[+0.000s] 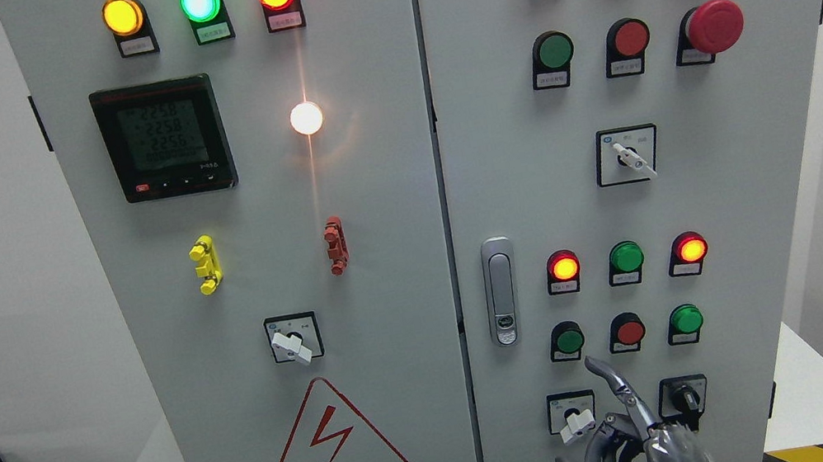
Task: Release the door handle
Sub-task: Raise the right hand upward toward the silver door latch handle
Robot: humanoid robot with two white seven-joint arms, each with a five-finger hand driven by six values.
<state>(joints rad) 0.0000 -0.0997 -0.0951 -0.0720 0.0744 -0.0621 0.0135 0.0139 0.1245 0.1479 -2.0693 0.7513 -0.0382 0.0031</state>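
A: Where is the handle (502, 291)?

B: On the right door (704, 182), upright beside the seam between the two doors, level with a row of lit lamps.

A: And the hand (636, 436)?

B: At the bottom edge, below and right of the handle, apart from it. Which arm it belongs to, I cannot tell.

A: Its fingers (612, 381)?

B: One points up toward the buttons; the others curl loosely. They hold nothing.

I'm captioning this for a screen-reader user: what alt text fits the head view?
A robot hand with one finger extended hovers at the bottom, below and right of the door handle, not touching it. The grey two-door electrical cabinet carries indicator lights, pushbuttons, rotary switches and a digital meter.
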